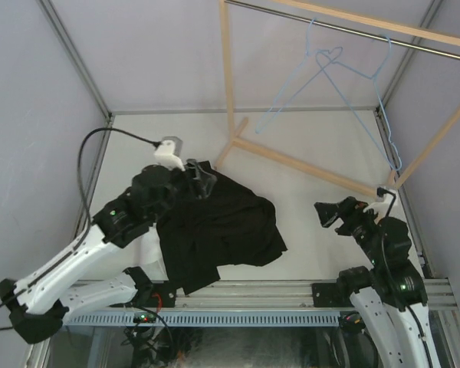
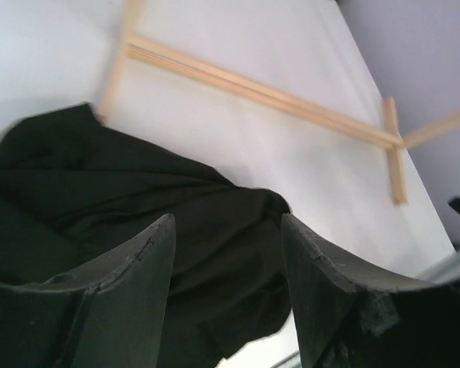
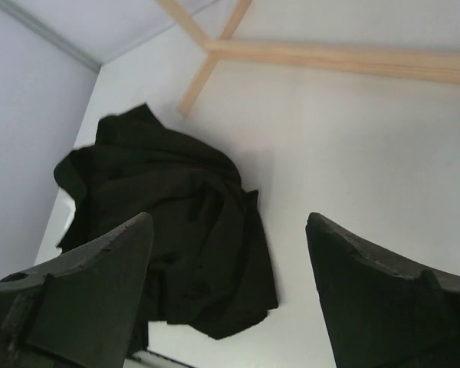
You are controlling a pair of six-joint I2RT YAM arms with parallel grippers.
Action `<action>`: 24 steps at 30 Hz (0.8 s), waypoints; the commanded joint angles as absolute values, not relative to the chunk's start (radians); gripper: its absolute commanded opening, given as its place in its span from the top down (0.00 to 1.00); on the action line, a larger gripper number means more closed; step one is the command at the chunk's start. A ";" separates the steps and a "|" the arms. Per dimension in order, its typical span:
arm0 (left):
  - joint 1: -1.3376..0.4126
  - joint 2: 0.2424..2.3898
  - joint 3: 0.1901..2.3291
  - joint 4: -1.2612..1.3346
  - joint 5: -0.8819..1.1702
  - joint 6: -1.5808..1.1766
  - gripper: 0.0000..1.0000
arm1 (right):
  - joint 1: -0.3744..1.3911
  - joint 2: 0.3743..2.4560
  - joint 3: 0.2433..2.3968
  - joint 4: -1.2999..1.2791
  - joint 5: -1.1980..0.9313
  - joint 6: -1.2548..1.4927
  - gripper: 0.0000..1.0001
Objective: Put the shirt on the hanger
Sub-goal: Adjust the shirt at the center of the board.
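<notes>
A black garment lies crumpled on the white table; it also shows in the left wrist view and the right wrist view. A brighter white patch shows at its left edge under my left arm; I cannot tell whether it is the white shirt. Light blue wire hangers hang on the metal rod at the back right. My left gripper is open and empty over the black garment's far edge. My right gripper is open and empty, to the right of the garment.
A wooden rack stands at the back, its base beams lying on the table behind the garment and an upright post rising at centre. Grey walls close in both sides. A slotted metal rail runs along the near edge.
</notes>
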State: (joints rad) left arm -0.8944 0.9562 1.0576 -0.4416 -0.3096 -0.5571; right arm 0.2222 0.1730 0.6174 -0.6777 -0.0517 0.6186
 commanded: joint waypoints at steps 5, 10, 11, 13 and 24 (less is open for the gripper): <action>-0.510 0.743 0.950 -0.624 -0.247 -0.552 0.37 | 0.338 0.448 0.656 -0.491 -0.239 0.516 0.18; -0.163 0.663 0.914 -0.708 -0.092 -0.532 0.38 | 0.696 0.677 0.767 -0.425 0.034 0.455 0.17; -0.124 0.654 0.910 -0.722 -0.076 -0.525 0.38 | 0.763 0.740 0.808 -0.417 0.085 0.424 0.17; -0.091 0.631 0.907 -0.749 -0.082 -0.510 0.38 | 0.877 0.902 0.904 -0.408 0.156 0.368 0.16; -0.091 0.386 0.929 -0.850 -0.240 -0.384 0.29 | 1.073 1.599 1.488 -0.397 0.096 0.176 0.14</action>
